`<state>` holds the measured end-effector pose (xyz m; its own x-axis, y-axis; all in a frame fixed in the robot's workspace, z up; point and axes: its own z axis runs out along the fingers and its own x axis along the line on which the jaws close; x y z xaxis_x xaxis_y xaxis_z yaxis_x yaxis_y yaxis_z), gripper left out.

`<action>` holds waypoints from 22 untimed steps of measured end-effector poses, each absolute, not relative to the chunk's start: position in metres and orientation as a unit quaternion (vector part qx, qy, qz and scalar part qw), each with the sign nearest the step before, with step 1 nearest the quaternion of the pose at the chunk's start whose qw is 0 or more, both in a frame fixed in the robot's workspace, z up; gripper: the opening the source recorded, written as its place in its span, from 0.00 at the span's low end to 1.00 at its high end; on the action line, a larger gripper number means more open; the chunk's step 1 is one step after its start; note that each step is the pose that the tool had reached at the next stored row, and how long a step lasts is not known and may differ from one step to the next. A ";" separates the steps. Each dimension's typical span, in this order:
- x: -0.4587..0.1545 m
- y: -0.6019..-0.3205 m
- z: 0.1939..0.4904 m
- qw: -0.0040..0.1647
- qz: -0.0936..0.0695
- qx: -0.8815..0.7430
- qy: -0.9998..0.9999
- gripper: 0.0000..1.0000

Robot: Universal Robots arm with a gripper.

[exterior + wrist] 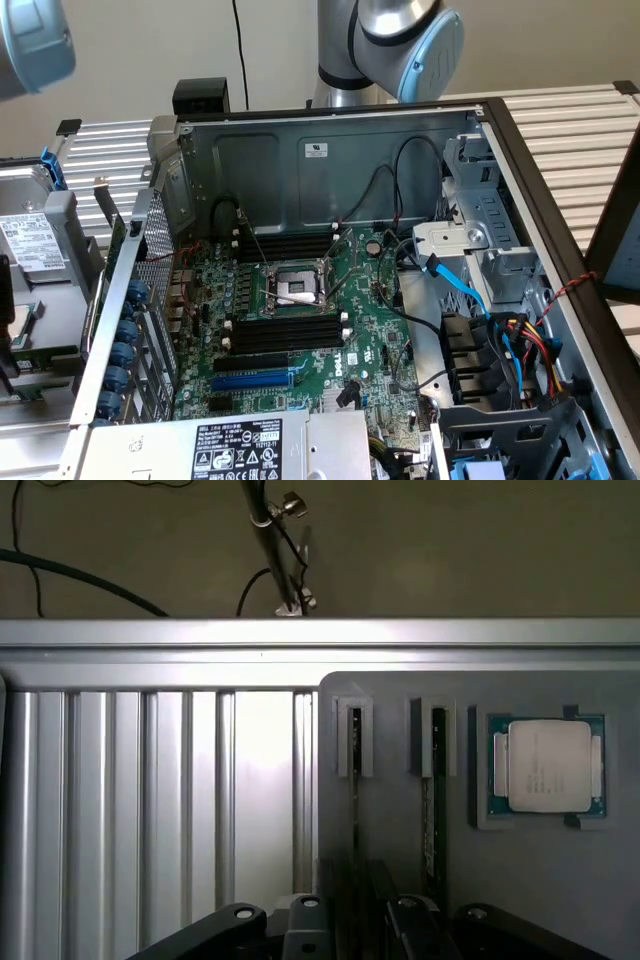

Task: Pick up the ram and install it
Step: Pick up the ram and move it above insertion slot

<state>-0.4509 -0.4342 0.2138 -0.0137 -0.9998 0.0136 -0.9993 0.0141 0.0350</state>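
A robot arm (pixel 400 40) hangs over an opened computer case (pixel 300 160) lying on a ribbed metal desk (pixel 570 120), the motherboard (pixel 370 300) facing up. Rows of long black memory slots (pixel 285 335) run on either side of the processor socket (pixel 293 290), with a blue expansion slot (pixel 252 381) just beside the nearer row. In the wrist view, the ram (pixel 355 790) stands on its thin edge in a grey holder on a grey tray (pixel 540 880), apart from the case and not yet lifted. A second stick (pixel 437 800) sits on edge in a matching holder just beside it. A processor chip (pixel 547 765) lies flat in a square recess on the second stick's other side. The jaws are nearly closed, their black links showing at the edge of the wrist view. The ram runs toward the space between them, though whether they touch it cannot be told. The tray rests on the ribbed desk, near a plain metal rail (pixel 320 640).
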 end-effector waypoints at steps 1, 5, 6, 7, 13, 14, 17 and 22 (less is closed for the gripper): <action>-0.451 -0.434 0.214 0.017 -0.008 0.702 -0.712 0.27; -0.451 -0.434 0.213 0.017 -0.008 0.702 -0.712 0.27; -0.451 -0.434 0.213 0.017 -0.008 0.702 -0.712 0.27; -0.451 -0.434 0.213 0.017 -0.008 0.702 -0.712 0.27; -0.451 -0.433 0.212 0.019 -0.003 0.702 -0.712 0.27; -0.451 -0.433 0.212 0.019 -0.002 0.702 -0.712 0.27; -0.451 -0.433 0.212 0.015 0.002 0.702 -0.712 0.27; -0.451 -0.432 0.212 0.014 0.003 0.702 -0.712 0.27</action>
<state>-0.4509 -0.4324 0.2118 -0.0133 -0.9996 0.0250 -0.9998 0.0136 0.0149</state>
